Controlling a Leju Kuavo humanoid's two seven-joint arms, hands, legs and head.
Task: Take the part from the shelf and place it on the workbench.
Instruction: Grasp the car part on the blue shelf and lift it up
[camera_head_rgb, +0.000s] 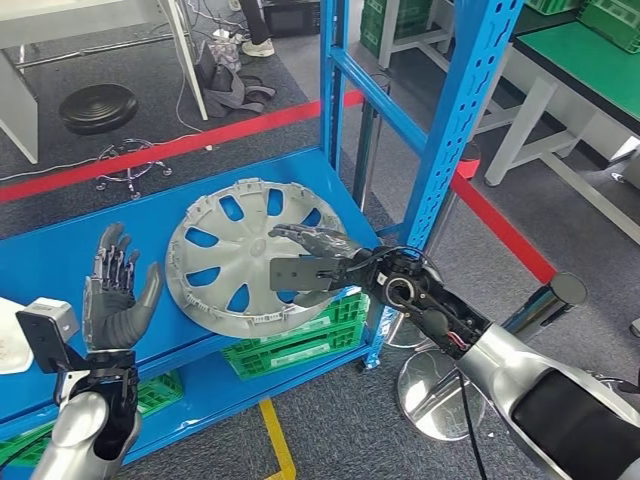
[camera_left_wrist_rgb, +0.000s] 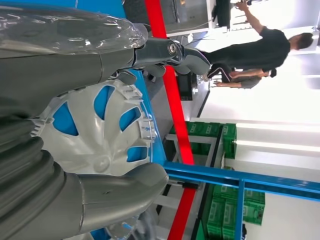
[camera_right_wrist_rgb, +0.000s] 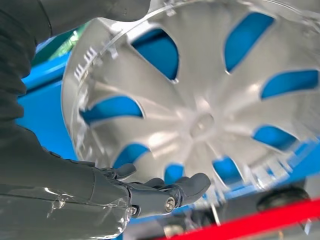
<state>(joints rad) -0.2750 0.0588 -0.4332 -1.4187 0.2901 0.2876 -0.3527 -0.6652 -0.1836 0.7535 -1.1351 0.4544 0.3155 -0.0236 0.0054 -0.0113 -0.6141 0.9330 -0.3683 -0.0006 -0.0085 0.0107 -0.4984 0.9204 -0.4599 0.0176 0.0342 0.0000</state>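
Note:
A silver wheel cover (camera_head_rgb: 238, 255) with several spoke openings lies flat on the blue shelf (camera_head_rgb: 68, 240), reaching its front edge. My right hand (camera_head_rgb: 313, 262) reaches over the cover's right rim, fingers stretched out flat above it, thumb below near the edge; nothing is gripped. In the right wrist view the wheel cover (camera_right_wrist_rgb: 203, 100) spreads wide just past my fingers (camera_right_wrist_rgb: 166, 192). My left hand (camera_head_rgb: 113, 295) is raised left of the cover, palm toward it, fingers spread, a gap between them. In the left wrist view the wheel cover (camera_left_wrist_rgb: 98, 130) sits between thumb (camera_left_wrist_rgb: 124, 187) and fingers (camera_left_wrist_rgb: 166, 52).
Green crates (camera_head_rgb: 302, 335) sit on the lower shelf level below the cover. Blue shelf uprights (camera_head_rgb: 453, 120) stand right of it. A red barrier belt (camera_head_rgb: 166, 145) runs behind. A green-topped workbench (camera_head_rgb: 596, 60) stands at the far right. People (camera_left_wrist_rgb: 260, 50) stand in the distance.

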